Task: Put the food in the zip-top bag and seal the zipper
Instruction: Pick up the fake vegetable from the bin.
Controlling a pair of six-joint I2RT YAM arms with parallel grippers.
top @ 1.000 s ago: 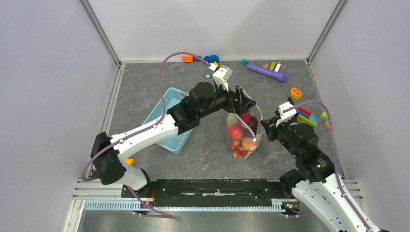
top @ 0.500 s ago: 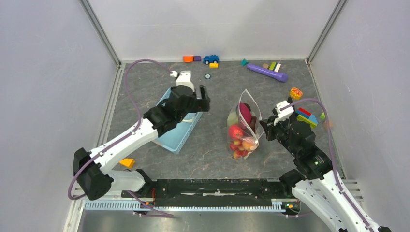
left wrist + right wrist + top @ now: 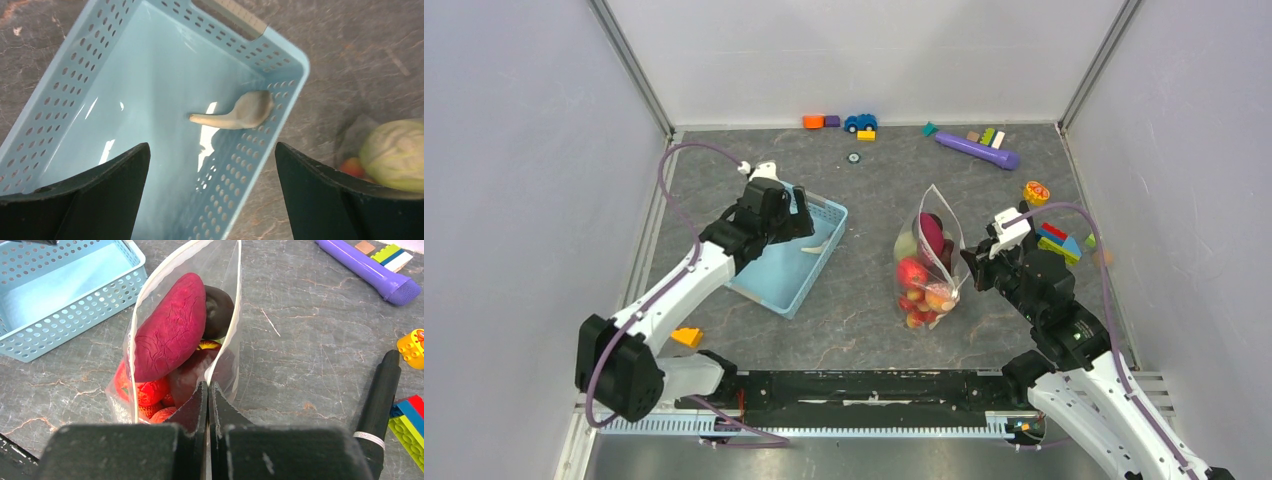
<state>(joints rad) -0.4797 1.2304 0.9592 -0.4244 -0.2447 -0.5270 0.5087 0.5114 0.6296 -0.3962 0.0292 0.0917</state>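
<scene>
Food sat inside the bag in the right wrist view: a magenta piece on top, a dark maroon one behind it, red ones beneath. The right fingers were pressed shut on the bag's near edge, and the zipper along its mouth gaped unsealed.

From the left wrist, the left fingers stood wide apart and held nothing, hovering over a blue basket. A pale stalked piece lay inside the basket against its wall.

From above, the bag stood upright on the tabletop to the right of the basket, apart from it. The left fingers hung above the basket's far edge.
</scene>
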